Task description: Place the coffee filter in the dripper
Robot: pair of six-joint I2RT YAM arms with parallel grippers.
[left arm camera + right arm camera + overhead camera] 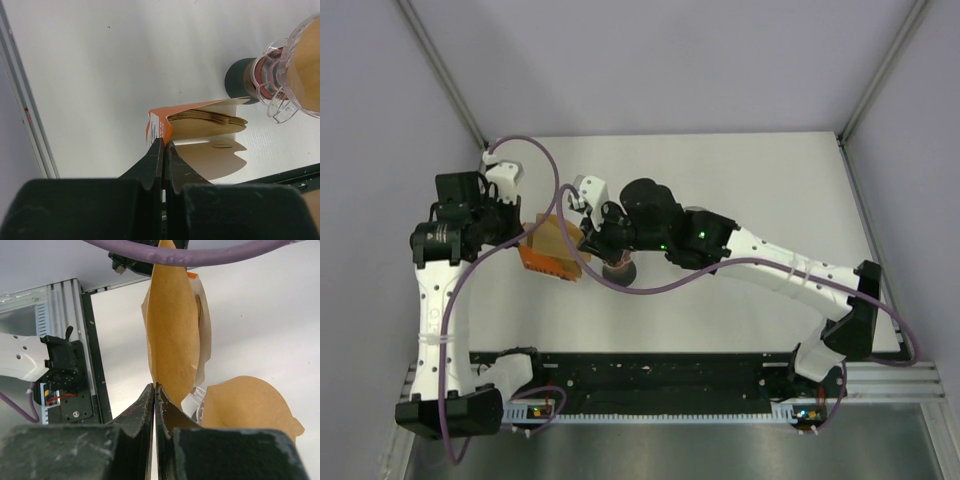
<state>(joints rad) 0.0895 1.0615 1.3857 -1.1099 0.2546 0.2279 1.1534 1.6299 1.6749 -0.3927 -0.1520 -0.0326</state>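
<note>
Right wrist view shows the right gripper (155,386) pinching a brown coffee filter (172,330) by its edge just beside the clear dripper (192,402), while the left gripper (163,142) clamps the orange filter box (159,127) left of the dripper.

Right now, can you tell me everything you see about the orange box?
The orange box is thin cardboard, orange outside and plain tan-brown inside. It is open, its rounded flap hanging out with a small slot in it. A stack of brown paper filters sits inside. The jaws of the left gripper are pinched shut on its orange corner. The dripper stands close by.
</note>
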